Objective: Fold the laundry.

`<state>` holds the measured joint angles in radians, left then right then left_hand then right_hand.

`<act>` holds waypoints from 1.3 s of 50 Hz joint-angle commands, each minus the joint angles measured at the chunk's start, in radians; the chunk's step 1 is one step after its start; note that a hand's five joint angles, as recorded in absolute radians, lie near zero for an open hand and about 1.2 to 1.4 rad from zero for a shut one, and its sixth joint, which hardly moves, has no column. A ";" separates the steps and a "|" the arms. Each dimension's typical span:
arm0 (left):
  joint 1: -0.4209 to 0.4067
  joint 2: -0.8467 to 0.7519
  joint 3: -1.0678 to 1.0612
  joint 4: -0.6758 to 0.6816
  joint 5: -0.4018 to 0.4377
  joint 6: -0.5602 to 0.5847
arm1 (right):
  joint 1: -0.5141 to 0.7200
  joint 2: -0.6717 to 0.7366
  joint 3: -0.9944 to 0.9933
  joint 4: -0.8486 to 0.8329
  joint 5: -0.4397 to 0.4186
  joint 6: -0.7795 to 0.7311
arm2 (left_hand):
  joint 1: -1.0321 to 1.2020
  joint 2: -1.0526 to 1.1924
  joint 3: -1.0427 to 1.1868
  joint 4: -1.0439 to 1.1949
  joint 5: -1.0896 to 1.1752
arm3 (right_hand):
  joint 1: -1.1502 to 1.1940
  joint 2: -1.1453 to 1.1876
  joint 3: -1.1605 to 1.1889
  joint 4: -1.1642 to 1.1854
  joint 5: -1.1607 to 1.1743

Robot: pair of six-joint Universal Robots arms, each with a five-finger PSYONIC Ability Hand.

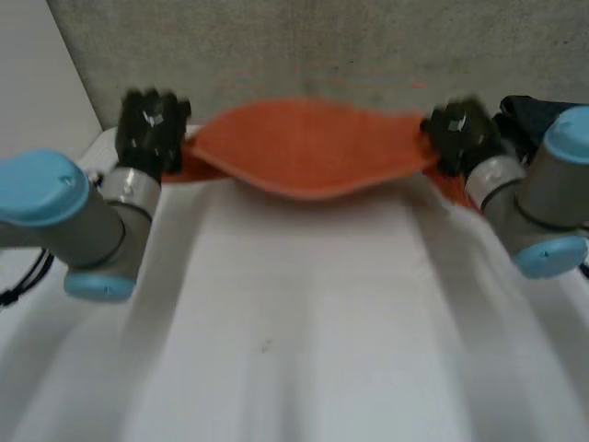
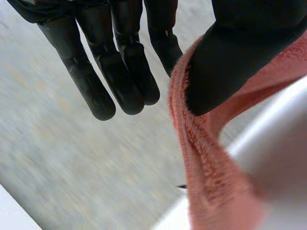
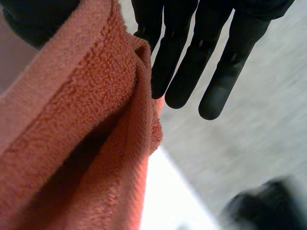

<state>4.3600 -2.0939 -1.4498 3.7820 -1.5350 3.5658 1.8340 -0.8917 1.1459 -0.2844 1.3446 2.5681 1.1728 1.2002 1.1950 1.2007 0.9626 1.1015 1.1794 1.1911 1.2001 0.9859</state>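
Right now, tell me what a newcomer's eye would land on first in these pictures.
The orange towel stands out first, stretched in a sagging band at the far edge of the white table. The black left hand holds its left end and the right hand its right end. Each pinches the cloth between its thumb and straight fingers.
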 commanded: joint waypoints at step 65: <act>0.027 0.395 -0.333 -0.225 -0.007 -0.136 | -0.206 -0.360 0.529 0.079 0.047 -0.054 | 0.223 0.196 0.201 0.196 0.259 | 0.295 0.217 0.205 0.196 0.236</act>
<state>4.3742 -1.7663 -1.7905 3.6103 -1.5368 3.4286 1.6214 -1.1497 1.6360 -0.1766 1.3969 2.6328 1.1728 1.2003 1.1950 1.2008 0.9626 1.1398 1.1805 1.1833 1.1901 0.9632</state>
